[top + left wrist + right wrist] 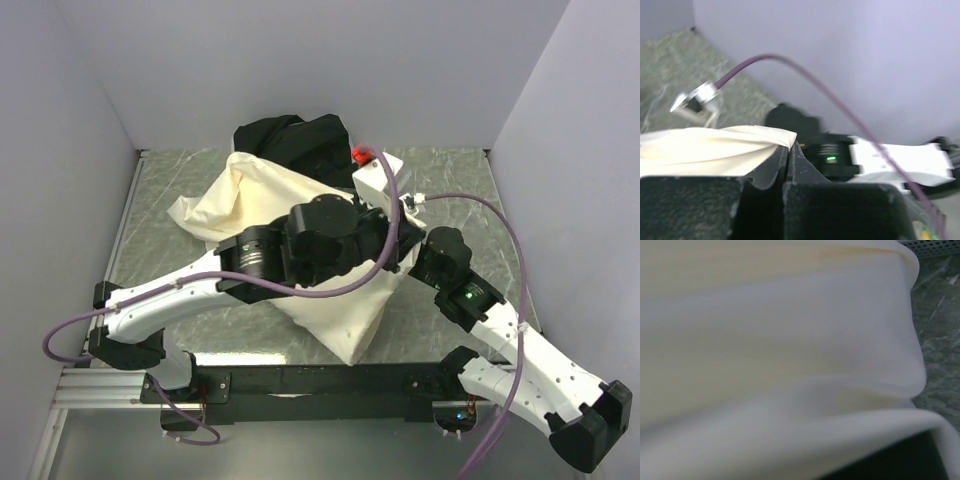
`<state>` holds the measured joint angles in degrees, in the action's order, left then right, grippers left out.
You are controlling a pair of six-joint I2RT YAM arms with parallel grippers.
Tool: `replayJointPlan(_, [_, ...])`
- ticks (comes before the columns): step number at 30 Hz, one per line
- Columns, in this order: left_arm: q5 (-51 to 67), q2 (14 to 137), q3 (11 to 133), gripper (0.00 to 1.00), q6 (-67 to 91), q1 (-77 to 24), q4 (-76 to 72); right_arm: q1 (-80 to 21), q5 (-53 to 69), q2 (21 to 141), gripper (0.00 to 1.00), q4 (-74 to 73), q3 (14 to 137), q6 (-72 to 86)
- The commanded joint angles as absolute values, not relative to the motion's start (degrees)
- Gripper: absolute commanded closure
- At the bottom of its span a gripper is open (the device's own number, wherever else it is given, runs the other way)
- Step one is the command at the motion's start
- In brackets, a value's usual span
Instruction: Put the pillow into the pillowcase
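1. Lavender walls closed in a grey-green marbled desk on three sides, with the arm bases along the near edge.
2. The pillowcase lay wrinkled across the middle of the desk. Its far corner touched a black cloth heap bunched against the back wall, and its near corner reached almost to the front edge.
3. Bare desk showed to the left of the pillowcase and along the right side, up to the right wall.
4. The left arm reached in from the near left and crossed over the pillowcase. The right arm came in from the near right, and the two wrists sat close together above the fabric's right edge.
5. In the left wrist view, the left end effector had its fingers pressed together, pinching a folded cream edge of the pillowcase.
6. In the right wrist view, cream fabric filled nearly the whole frame. I cannot tell whether the right end effector was open or closed.
7. A purple cable arced over the right side of the desk.
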<state>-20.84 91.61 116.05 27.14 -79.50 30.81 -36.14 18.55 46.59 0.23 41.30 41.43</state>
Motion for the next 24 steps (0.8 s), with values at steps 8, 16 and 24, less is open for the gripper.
replayJointPlan(8, [-11.86, 94.13, 135.35, 0.99, 25.14, -86.75, 22.67, -43.23, 9.51, 52.74, 1.00, 3.89, 49.21, 37.80])
replayJointPlan(16, [-14.10, 92.03, 125.54, 0.99, 29.25, -80.54, 24.80, -52.82, 1.94, 46.59, 1.00, 7.12, 47.64, 38.32])
replayJointPlan(24, [-5.27, 103.80, 147.98, 0.99, 27.60, -82.53, 33.75, -55.02, 0.27, 60.98, 1.00, 9.75, 46.76, 38.40])
